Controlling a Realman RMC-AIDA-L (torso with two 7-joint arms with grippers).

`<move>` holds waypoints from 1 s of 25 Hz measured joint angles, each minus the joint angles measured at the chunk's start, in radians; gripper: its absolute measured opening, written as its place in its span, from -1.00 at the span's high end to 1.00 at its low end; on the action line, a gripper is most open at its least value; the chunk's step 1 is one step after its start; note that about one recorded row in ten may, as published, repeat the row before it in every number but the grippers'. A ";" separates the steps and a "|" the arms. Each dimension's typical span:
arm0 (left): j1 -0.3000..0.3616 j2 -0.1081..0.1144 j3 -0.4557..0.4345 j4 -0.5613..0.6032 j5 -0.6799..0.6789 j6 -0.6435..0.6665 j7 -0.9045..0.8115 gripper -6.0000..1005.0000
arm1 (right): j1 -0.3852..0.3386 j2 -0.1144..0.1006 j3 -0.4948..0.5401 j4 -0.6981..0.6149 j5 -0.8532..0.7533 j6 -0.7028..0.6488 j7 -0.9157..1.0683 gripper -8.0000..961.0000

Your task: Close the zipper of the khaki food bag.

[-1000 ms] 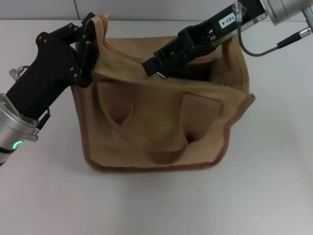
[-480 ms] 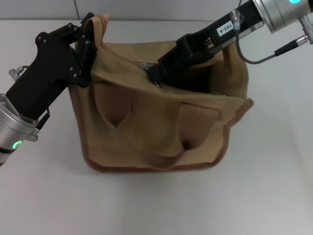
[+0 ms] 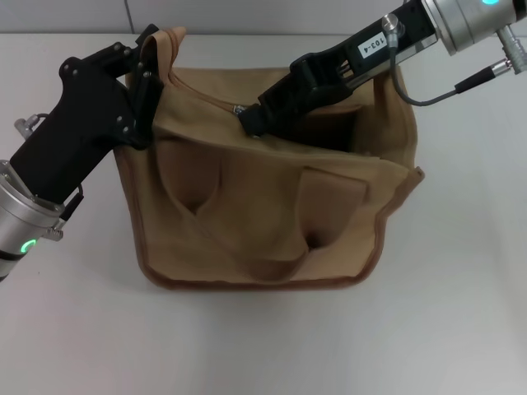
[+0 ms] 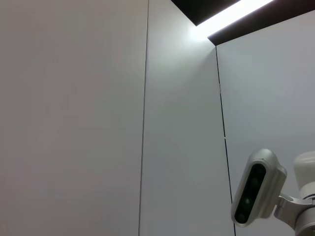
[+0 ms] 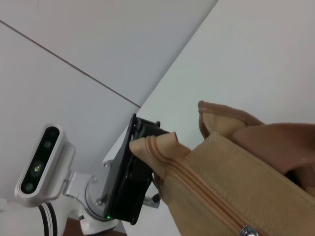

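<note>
The khaki food bag [image 3: 263, 214] stands mid-table, far larger than either gripper. My left gripper [image 3: 146, 78] is shut on the bag's upper-left corner and holds it up. Along the bag's top runs the zipper [image 3: 210, 97], joined from that corner to the silver slider [image 3: 239, 109]. My right gripper [image 3: 249, 119] is shut on the slider's pull tab, which its fingers hide. To the right of the slider the top gapes dark. In the right wrist view the closed zipper [image 5: 202, 189] runs to the slider [image 5: 247, 230], and the left gripper [image 5: 140, 142] pinches the corner.
White table [image 3: 461, 313] lies all around the bag. A flat fabric handle [image 3: 276, 265] droops over the bag's front. The robot's right wrist camera [image 4: 256, 189] shows in the left wrist view, against a grey wall [image 4: 74, 118].
My right gripper has closed on the slider's pull tab. The bag's right side has shifted slightly. The left gripper stays put.
</note>
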 joint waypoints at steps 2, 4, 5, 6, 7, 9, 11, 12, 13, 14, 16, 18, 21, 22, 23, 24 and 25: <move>0.001 0.000 0.000 0.000 0.000 0.000 0.000 0.95 | 0.000 0.002 0.001 0.005 0.000 0.003 0.000 0.55; 0.002 0.000 0.000 -0.001 0.000 0.000 0.000 0.95 | 0.000 0.003 0.002 0.006 0.000 0.003 0.000 0.55; 0.002 0.000 0.000 -0.002 0.000 0.000 0.000 0.95 | 0.000 0.004 0.001 0.010 0.000 0.004 0.001 0.55; 0.003 0.000 0.000 -0.005 0.000 0.000 0.000 0.95 | 0.001 0.005 0.002 0.021 0.000 0.006 0.001 0.55; 0.003 0.000 0.000 -0.005 0.000 0.000 0.000 0.95 | 0.001 0.005 0.002 0.021 0.000 0.006 0.001 0.55; 0.003 0.000 0.000 -0.006 0.000 0.000 0.000 0.95 | 0.002 0.005 0.002 0.038 0.000 0.011 0.001 0.55; 0.002 0.000 0.001 -0.006 0.000 0.001 0.000 0.95 | 0.003 0.004 0.003 0.054 0.000 0.015 0.001 0.55; 0.002 0.000 0.001 -0.006 0.000 0.001 0.000 0.95 | 0.003 0.004 0.004 0.055 0.000 0.016 0.001 0.55; 0.002 0.000 0.000 -0.006 0.000 0.001 0.000 0.95 | 0.003 0.004 0.004 0.055 0.000 0.016 0.001 0.55; 0.002 0.000 0.000 -0.006 0.000 0.001 0.000 0.95 | 0.003 0.004 0.006 0.057 0.000 0.016 0.001 0.55; 0.002 0.000 0.000 -0.006 0.000 0.000 0.000 0.95 | 0.003 0.003 0.015 0.057 0.016 0.017 0.001 0.55; 0.002 0.000 0.001 -0.006 0.000 0.000 0.000 0.95 | 0.001 0.003 0.016 0.057 0.024 0.018 0.001 0.55; 0.002 0.000 0.002 -0.007 0.000 0.001 0.000 0.95 | -0.001 0.000 0.017 0.078 0.049 0.039 -0.001 0.55; 0.002 0.000 0.002 -0.007 0.000 0.001 0.000 0.95 | -0.001 0.000 0.017 0.078 0.049 0.039 -0.001 0.55; 0.002 0.000 0.003 -0.007 0.000 0.001 0.000 0.95 | 0.003 -0.001 0.016 0.089 0.049 0.041 -0.002 0.55; 0.002 0.000 0.004 -0.007 0.000 0.000 0.000 0.95 | 0.007 -0.002 0.013 0.099 0.049 0.042 -0.002 0.55; 0.002 0.000 0.005 -0.008 0.000 0.000 0.000 0.95 | 0.011 -0.003 0.010 0.105 0.049 0.042 -0.002 0.55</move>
